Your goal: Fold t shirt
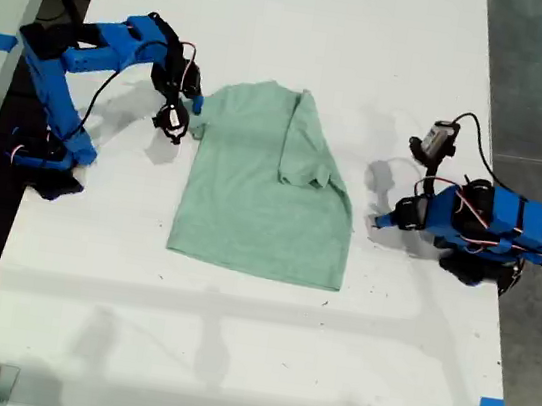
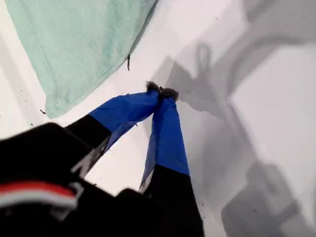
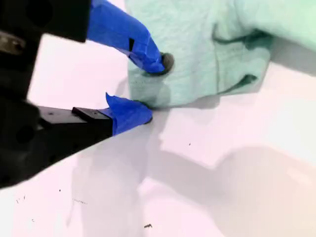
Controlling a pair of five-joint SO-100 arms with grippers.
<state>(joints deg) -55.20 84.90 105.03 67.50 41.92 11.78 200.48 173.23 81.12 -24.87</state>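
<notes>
- Cloth lay mid-surface: the t shirt (image 1: 263,187), pale mint green, thin and soft, sat flat on the white surface (image 1: 229,359) with one sleeve side already folded in over the body on the exterior view's right.
- My second end effector (image 3: 148,89) sat at the shirt's edge on the exterior view's left, its blue-taped fingers (image 3: 143,49) apart, one over the hem and one beside it on the surface; whether cloth was truly pinched I could not tell.
- To do this step well, I judged the lower finger should slide under the hem before closing, then lift low and carry the flap across evenly so the thin knit did not bunch.
- My first end effector (image 2: 160,94) rested with tips together and empty, near the shirt's edge on the exterior view's right.
</notes>
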